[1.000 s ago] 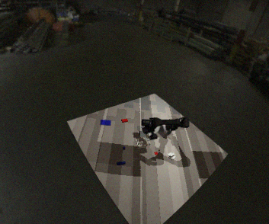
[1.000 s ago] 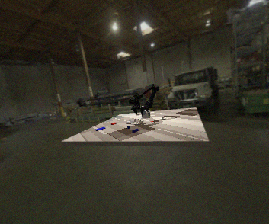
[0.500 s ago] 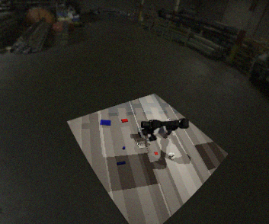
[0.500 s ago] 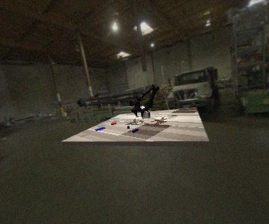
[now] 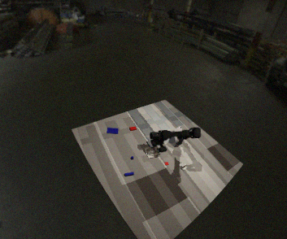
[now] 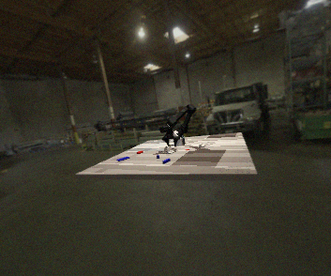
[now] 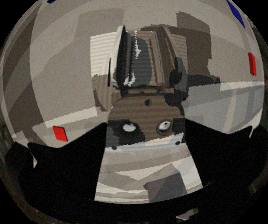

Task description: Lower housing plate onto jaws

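Note:
My gripper (image 7: 145, 124) is shut on the housing plate (image 7: 146, 111), a striped brownish plate between the black fingers in the wrist view. Two round holes in its near half show pale discs. Just beyond it stands the pale vise-like body (image 7: 100, 55) with upright walls and a dark channel between them. The body also shows small and pale beside the gripper in the top view (image 5: 151, 154) and the exterior view (image 6: 169, 150). The jaws and stubs cannot be told apart from the body and shadows. Whether the plate touches the stubs or sits level cannot be told.
A blue block (image 5: 112, 131) (image 6: 123, 159) and a red block (image 5: 132, 128) (image 6: 140, 152) lie toward one side. A small blue piece (image 5: 132, 158) (image 6: 157, 157), a blue bar (image 5: 128, 174) (image 6: 166, 161) and a small red piece (image 5: 167, 163) (image 6: 187, 149) lie nearer. Shadows cross the table.

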Action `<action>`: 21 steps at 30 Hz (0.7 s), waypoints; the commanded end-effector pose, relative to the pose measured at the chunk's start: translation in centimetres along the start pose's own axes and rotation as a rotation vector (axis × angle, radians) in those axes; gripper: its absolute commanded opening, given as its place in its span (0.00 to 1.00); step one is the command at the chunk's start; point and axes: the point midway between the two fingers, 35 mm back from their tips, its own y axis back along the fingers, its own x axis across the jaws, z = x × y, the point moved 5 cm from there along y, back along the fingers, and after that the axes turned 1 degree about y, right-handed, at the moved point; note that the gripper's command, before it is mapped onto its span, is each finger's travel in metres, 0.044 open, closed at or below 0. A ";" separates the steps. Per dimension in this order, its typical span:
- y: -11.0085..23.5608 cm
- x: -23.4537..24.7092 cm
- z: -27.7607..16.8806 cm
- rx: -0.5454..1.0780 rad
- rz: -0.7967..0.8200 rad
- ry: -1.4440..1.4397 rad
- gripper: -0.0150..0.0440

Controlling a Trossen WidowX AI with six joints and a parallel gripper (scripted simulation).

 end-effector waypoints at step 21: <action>-1.7 0.0 -0.3 0.008 0.006 -0.007 0.85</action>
